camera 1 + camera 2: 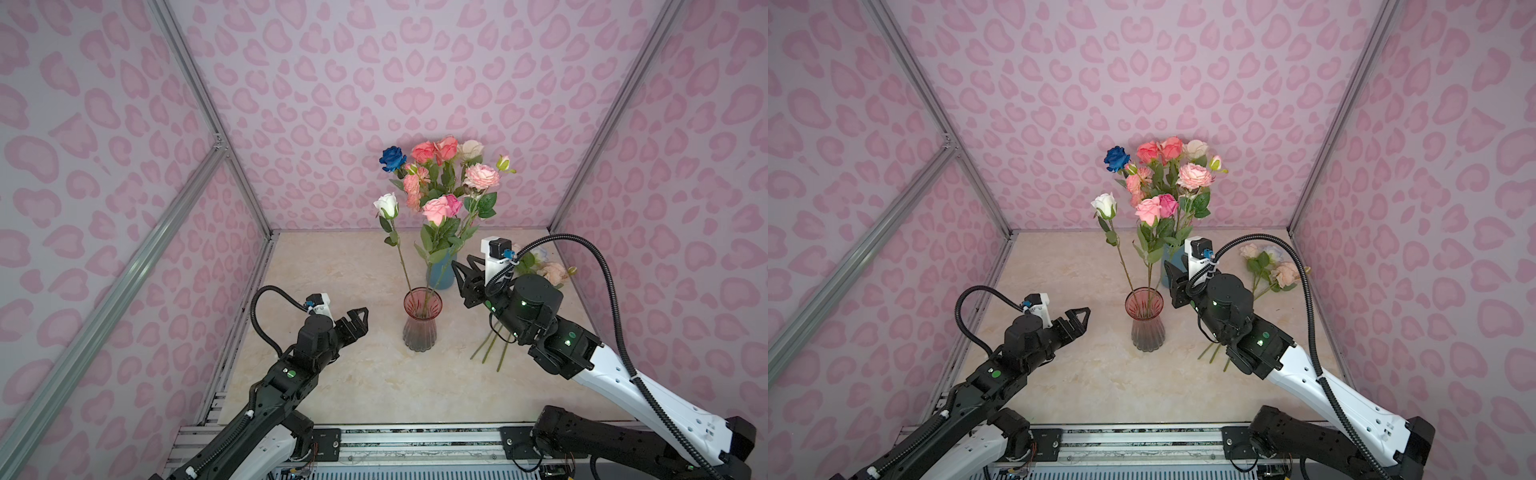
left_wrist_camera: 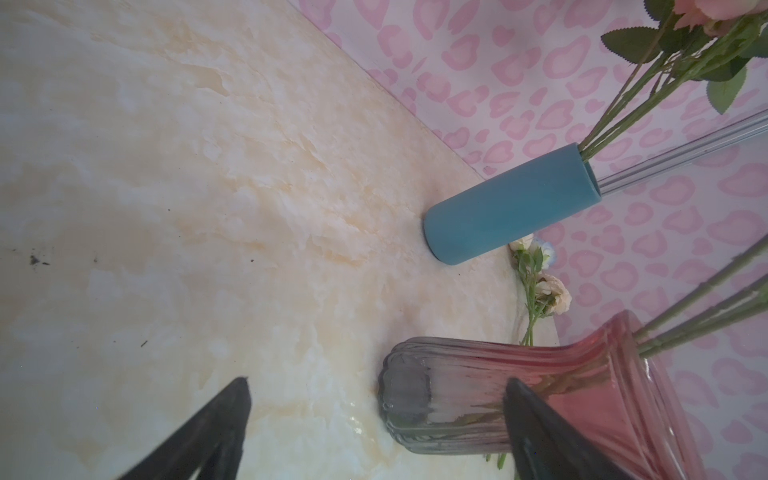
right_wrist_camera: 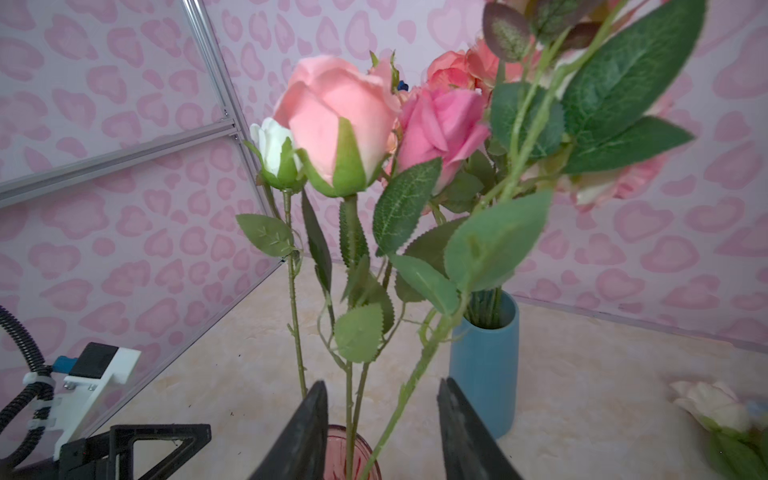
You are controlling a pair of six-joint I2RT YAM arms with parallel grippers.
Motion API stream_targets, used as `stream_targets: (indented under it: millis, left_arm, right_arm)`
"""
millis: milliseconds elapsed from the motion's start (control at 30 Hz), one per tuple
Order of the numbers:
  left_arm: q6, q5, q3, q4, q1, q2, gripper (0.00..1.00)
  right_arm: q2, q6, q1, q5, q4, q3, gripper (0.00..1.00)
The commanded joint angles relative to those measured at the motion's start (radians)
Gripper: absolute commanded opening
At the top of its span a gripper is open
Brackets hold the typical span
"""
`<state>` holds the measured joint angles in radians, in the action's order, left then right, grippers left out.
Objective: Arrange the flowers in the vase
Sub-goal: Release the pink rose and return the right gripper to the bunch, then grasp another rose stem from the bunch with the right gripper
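Note:
A pink glass vase [image 1: 422, 322] [image 1: 1146, 322] stands mid-table and holds a white rose [image 1: 386, 205] and pink roses [image 1: 438, 210]. My right gripper [image 1: 462, 284] [image 3: 382, 382] hovers open just right of and above the vase rim [image 3: 338, 453]. Green stems [image 3: 351, 399] rise through the gap between its fingers, and neither finger touches them. My left gripper [image 1: 360, 319] [image 2: 376, 381] is wide open and empty, left of the vase [image 2: 457, 386]. Loose flowers [image 1: 552, 272] [image 1: 1283, 274] lie on the table at the right, their stems [image 1: 490, 349] partly under my right arm.
A blue vase [image 1: 440, 276] [image 2: 511, 208] behind the pink one holds a full bunch with a deep blue rose [image 1: 392, 158]. Pink patterned walls with metal frame bars [image 1: 216, 141] close in the left, back and right sides.

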<state>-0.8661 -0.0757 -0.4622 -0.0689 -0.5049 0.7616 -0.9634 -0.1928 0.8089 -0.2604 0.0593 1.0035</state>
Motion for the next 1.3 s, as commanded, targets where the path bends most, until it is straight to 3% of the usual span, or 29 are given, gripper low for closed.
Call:
stream_targets:
  millis: [0, 133, 233, 400, 533, 667, 767, 1000, 1267]
  left_arm:
    - [0.004, 0.015, -0.015, 0.057, 0.000, 0.017, 0.96]
    - [-0.006, 0.031, -0.013, 0.071, 0.000, 0.034, 0.96]
    - [-0.020, 0.053, -0.009, 0.092, -0.001, 0.050, 0.96]
    - [-0.038, 0.088, 0.003, 0.128, -0.015, 0.084, 0.96]
    - [-0.031, 0.115, -0.002, 0.130, -0.029, 0.109, 0.96]
    - [-0.016, 0.130, -0.011, 0.123, -0.034, 0.123, 0.96]
    - [-0.013, 0.148, -0.012, 0.131, -0.037, 0.133, 0.96]
    - [0.011, 0.206, -0.043, 0.122, -0.042, 0.201, 0.96]
    - [0.034, 0.231, -0.076, 0.123, -0.044, 0.254, 0.97]
  right_arm:
    - [0.041, -0.041, -0.048, -0.023, 0.015, -0.029, 0.45]
    - [0.072, -0.091, -0.160, -0.070, 0.085, -0.032, 0.44]
    - [0.078, -0.174, -0.302, -0.081, 0.114, -0.081, 0.40]
    - [0.034, -0.385, -0.603, 0.116, 0.073, -0.224, 0.29]
    - [-0.176, -0.463, -0.770, 0.240, 0.124, -0.192, 0.20]
    - [-0.418, -0.446, -0.848, 0.296, 0.192, -0.094, 0.17]
    - [-0.538, -0.444, -0.855, 0.264, 0.232, -0.035, 0.17]
    - [-0.692, -0.439, -0.856, 0.309, 0.240, 0.015, 0.26]
    - [-0.760, -0.452, -0.857, 0.314, 0.207, -0.009, 0.26]
